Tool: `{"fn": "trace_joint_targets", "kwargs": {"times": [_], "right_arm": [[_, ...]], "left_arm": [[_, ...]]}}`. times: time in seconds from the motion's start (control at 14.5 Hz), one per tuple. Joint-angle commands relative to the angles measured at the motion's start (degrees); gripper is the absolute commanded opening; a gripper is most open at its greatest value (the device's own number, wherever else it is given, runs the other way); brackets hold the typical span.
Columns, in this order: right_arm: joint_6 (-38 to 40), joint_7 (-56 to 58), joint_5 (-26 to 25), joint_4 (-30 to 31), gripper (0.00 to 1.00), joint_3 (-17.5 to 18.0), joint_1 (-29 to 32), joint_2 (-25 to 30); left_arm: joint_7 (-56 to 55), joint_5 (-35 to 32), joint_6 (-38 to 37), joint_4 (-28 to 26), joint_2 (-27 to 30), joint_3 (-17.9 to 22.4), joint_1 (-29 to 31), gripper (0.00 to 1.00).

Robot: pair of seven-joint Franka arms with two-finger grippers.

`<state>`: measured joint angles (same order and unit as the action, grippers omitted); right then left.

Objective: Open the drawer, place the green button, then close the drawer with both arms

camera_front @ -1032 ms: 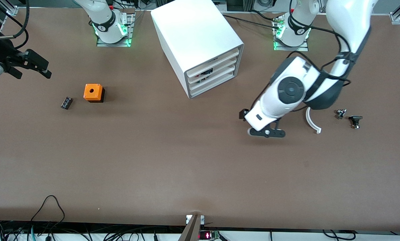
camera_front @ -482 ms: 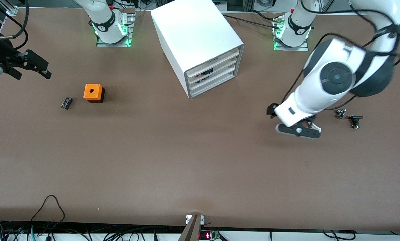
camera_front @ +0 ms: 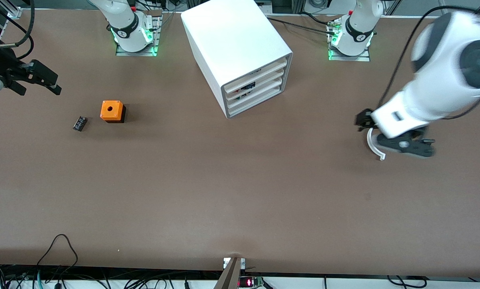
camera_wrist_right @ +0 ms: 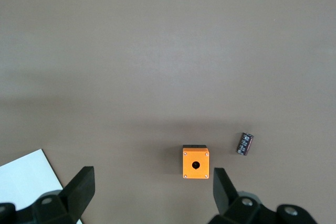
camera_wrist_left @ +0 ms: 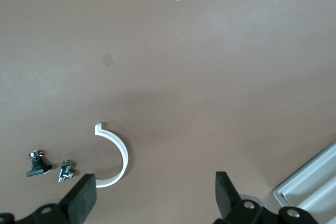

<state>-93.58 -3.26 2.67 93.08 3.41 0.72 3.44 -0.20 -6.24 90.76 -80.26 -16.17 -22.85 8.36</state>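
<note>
The button (camera_wrist_left: 66, 170) lies well below the open left claw (camera_wrist_left: 152, 199).

The table (camera_front: 223, 192) is a matt brown sheet, smooth, with faint pale scuffs. The cabinet (camera_front: 231, 44) looks like smooth white plastic with a soft sheen on top; its front frame is matt grey. Below the left gripper (camera_wrist_left: 152, 200), whose fingers (camera_wrist_left: 81, 198) are matt black with a slightly grainy face, lies a white ring piece (camera_wrist_left: 116, 156) of matt plastic. Under the right gripper (camera_wrist_right: 149, 195), the box (camera_wrist_right: 196, 162) is matt orange plastic on a black base.
</note>
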Motion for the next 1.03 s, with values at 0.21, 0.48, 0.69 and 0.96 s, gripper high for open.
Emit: {"fn": "trace_joint_targets", "kwargs": {"times": [0.21, 0.48, 0.69, 0.96], "right_arm": [[1.4, 1.5, -4.3, -1.8, 1.0, 0.8, 0.7, -1.2], [1.4, 1.3, -3.8, -1.8, 1.0, 0.8, 0.6, -1.3], [1.5, 1.3, -3.6, -1.8, 1.0, 0.8, 0.5, -1.5], [1.4, 1.2, -3.6, -1.8, 1.0, 0.8, 0.6, -1.5]], "left_arm": [[6.6, 4.3, 1.3, -13.3, 12.8, 21.0, -13.3, 1.0], [5.3, 6.8, 3.3, -16.2, 17.0, 22.8, -13.2, 1.0], [-1.1, 8.9, 4.0, -17.6, 17.7, 23.1, -12.5, 1.0], [-1.9, 8.1, 3.8, -17.6, 17.9, 22.7, -12.3, 1.0]]}}
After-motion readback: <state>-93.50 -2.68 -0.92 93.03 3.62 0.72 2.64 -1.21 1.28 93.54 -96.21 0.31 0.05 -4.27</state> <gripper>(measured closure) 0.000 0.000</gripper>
